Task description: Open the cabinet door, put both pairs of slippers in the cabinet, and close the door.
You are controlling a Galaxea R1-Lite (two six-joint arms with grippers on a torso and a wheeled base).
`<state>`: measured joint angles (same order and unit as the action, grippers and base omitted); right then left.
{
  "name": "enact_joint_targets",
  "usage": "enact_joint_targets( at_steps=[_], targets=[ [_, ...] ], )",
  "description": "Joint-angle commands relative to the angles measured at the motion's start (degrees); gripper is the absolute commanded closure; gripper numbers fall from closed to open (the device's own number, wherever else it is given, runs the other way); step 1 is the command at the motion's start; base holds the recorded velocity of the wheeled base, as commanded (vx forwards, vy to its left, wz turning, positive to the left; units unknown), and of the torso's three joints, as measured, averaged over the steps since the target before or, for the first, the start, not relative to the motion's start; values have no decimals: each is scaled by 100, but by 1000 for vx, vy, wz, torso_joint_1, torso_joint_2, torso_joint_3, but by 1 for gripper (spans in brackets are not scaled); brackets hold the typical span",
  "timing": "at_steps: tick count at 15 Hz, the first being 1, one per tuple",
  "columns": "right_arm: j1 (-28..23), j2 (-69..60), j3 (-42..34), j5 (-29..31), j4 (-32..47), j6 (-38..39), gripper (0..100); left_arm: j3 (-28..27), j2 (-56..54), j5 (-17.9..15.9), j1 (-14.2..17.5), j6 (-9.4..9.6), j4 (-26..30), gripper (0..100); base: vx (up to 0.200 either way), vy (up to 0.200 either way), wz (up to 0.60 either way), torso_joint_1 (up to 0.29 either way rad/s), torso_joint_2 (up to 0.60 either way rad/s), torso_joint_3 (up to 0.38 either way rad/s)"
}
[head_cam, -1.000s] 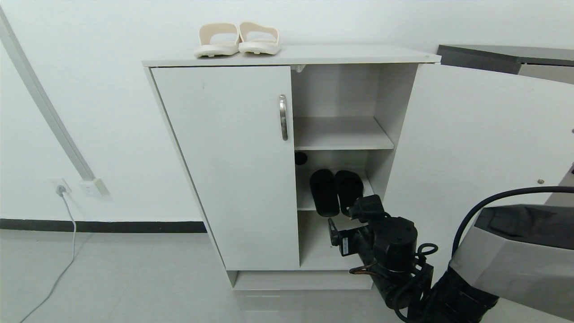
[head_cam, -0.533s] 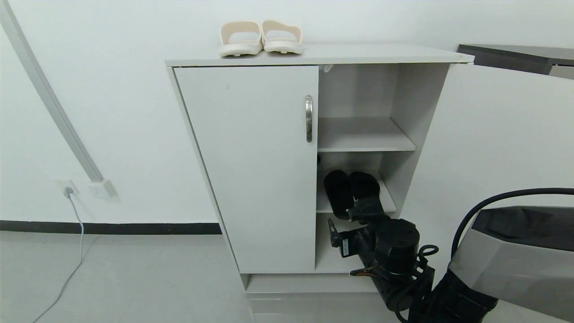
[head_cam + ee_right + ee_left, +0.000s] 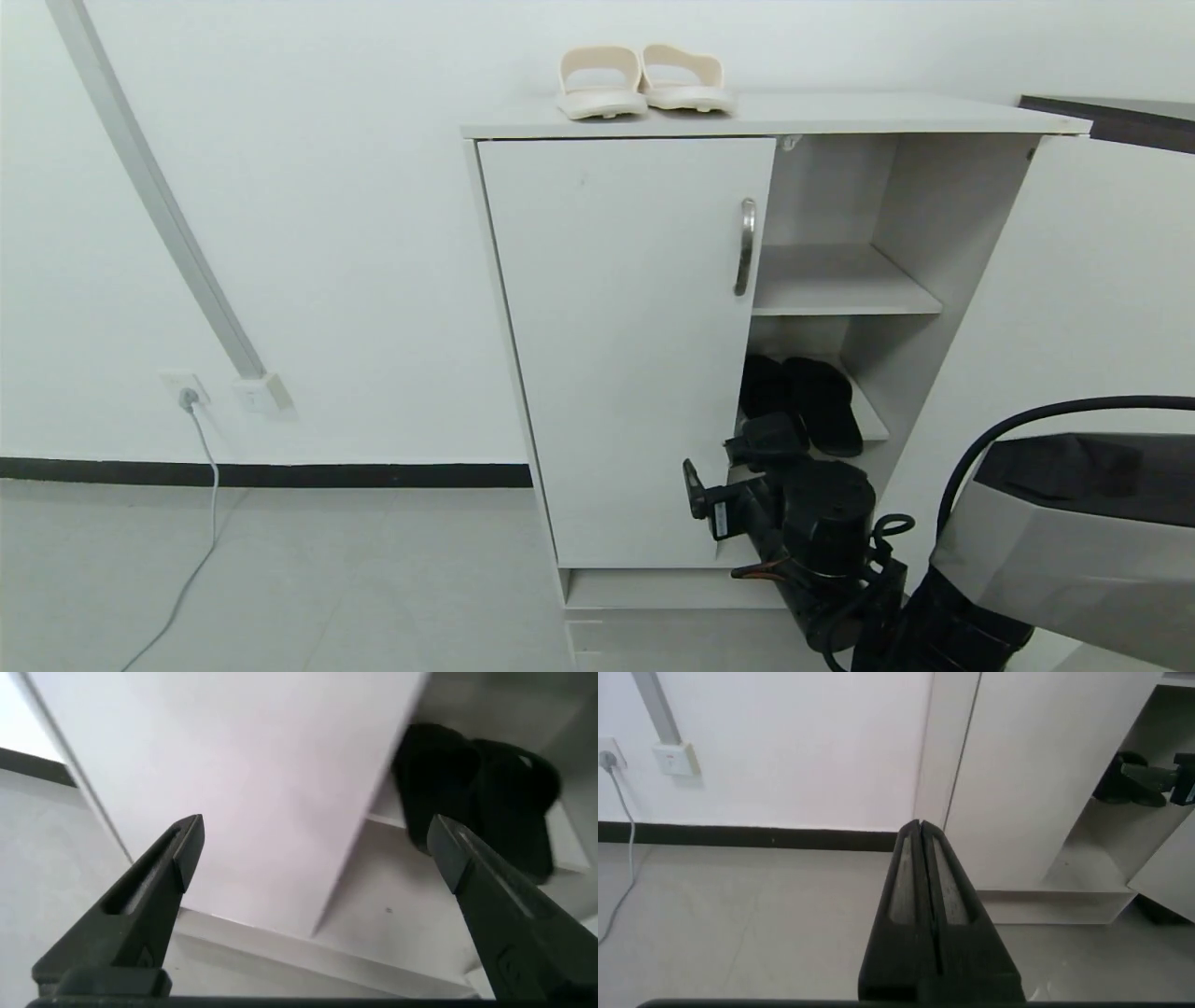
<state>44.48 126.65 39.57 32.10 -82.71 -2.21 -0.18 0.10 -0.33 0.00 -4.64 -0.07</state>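
Note:
A white cabinet [image 3: 775,110] stands against the wall, its left door [image 3: 625,345] closed and its right door [image 3: 1092,299] swung wide open. A beige pair of slippers [image 3: 644,82] sits on the cabinet top. A black pair of slippers [image 3: 810,403] [image 3: 481,793] lies on the middle shelf inside. My right gripper [image 3: 728,462] [image 3: 316,831] hangs open and holds nothing, low in front of the closed door's inner edge, just short of the black pair. My left gripper [image 3: 920,868] is shut and holds nothing, low over the floor, pointing at the cabinet's left side.
The upper shelf [image 3: 836,280] inside is bare. A wall socket with a cable [image 3: 189,399] and a slanted conduit [image 3: 154,196] are at the left. Grey floor [image 3: 280,579] lies open to the left of the cabinet. A dark counter edge [image 3: 1120,110] is behind at the right.
The whole head picture has shifted, so the camera has moved leftward and the cabinet now stands farther right in view. My right gripper is now before the closed door's edge instead of the opening.

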Motion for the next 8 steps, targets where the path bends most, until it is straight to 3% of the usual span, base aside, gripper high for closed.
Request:
enact_joint_targets(
  at_steps=[1,4,8],
  targets=[
    [-1,35,-20,-11,-43,-8,0,1,8,-2,9,-1,-1,100,0,200,0,2,2,-2],
    [-27,71,-46,-19,-52,-52,0,1,8,-2,0,-1,-1,100,0,200,0,-1,4,2],
    [-45,79,-55,-55,-43,-87,0,1,-1,-2,0,-1,-1,100,0,0,0,0,0,0]
  ],
)
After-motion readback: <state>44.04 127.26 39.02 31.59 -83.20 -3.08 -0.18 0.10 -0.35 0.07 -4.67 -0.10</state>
